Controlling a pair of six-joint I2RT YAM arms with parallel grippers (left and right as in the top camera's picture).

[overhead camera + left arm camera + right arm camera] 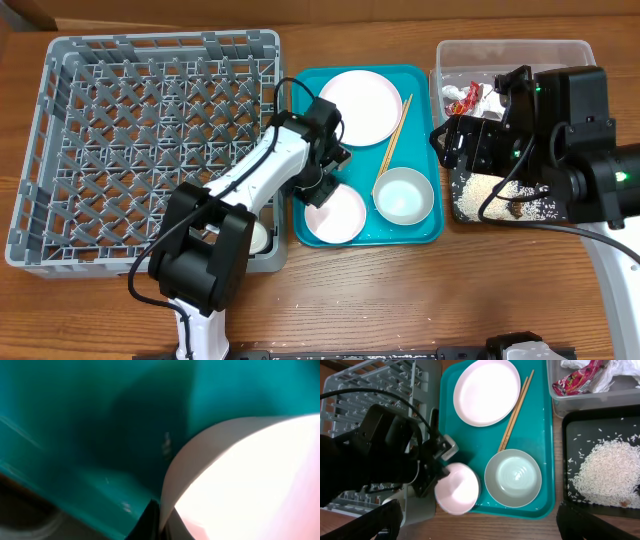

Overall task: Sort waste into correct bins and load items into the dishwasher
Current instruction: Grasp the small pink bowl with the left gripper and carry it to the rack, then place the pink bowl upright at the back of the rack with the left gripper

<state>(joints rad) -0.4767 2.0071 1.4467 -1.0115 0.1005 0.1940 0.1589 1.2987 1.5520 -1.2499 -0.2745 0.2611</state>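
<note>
The rim of a small white bowl (459, 490) is pinched by the left tool (445, 476); the right tool (477, 516) is spread wide.

Bright, even light is falling from above across the overhead view, throwing only short, soft shadows beneath the left arm (265, 175) and between the pegs of the dish rack (150, 140), and the wooden table (400, 300) is showing no hard glare. The plate (360, 107) is glowing almost white and losing surface detail. The left wrist view is sitting far too close, so everything is smearing into blur. There the small bowl (250, 475) is blowing out to pinkish white and a dark shadow is pooling on the teal tray (75, 415). The right wrist view is rendering sharply, with the rice (605, 470) reading grain by grain, while the black parts of the left arm are sinking into shadow.
</note>
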